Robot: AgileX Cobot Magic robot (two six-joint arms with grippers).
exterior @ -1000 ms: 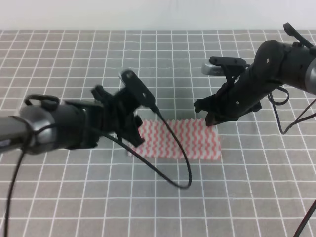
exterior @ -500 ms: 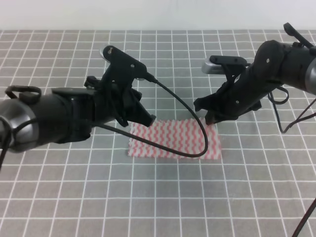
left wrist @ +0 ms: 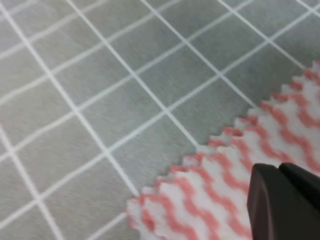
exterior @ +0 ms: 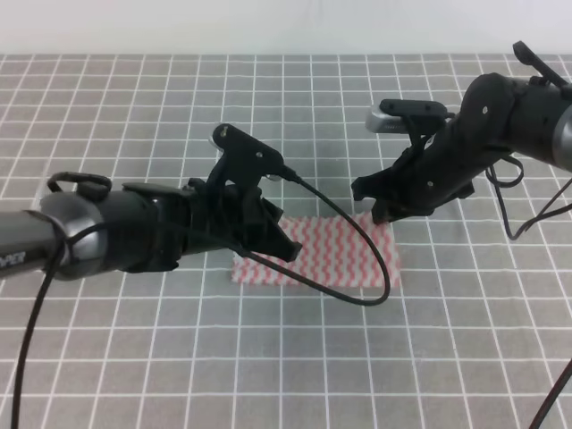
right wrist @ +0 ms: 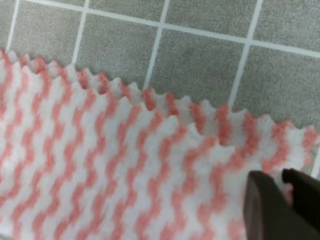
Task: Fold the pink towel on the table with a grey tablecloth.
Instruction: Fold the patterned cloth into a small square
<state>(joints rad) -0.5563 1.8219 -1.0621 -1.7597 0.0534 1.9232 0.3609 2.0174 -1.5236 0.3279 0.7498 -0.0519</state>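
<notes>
We look down on a counter (exterior: 107, 357) covered by grey fabric ruled with a grid of thin white lines; it fills nearly the whole exterior high view, and only a pale, featureless band runs along the top edge beyond it.

The pink towel (exterior: 340, 255) lies flat near the middle of the counter, a strip of pink-and-white wavy stripes with scalloped edges, wider than it is deep. A thin black cable (exterior: 357, 259) loops from the left arm across it.

The left end effector (exterior: 273, 239) comes in from the left and sits low over the towel's left end, hiding that part of the cloth in the exterior high view. In the left wrist view the towel (left wrist: 235, 185) fills the lower right, its zigzag edge meeting bare grey grid, and a dark fingertip (left wrist: 282, 205) stands over the stripes at the bottom right. We cannot tell from these views how far this end effector is parted or whether it has cloth.

The right end effector (exterior: 386, 213) reaches down at the towel's far right corner. In the right wrist view two dark fingertips (right wrist: 267, 207) stand almost together right at that corner of the towel (right wrist: 100, 165), with only a sliver between them; the cloth edge beside them wrinkles upward slightly, yet whether fabric is pinched there is not clear.
</notes>
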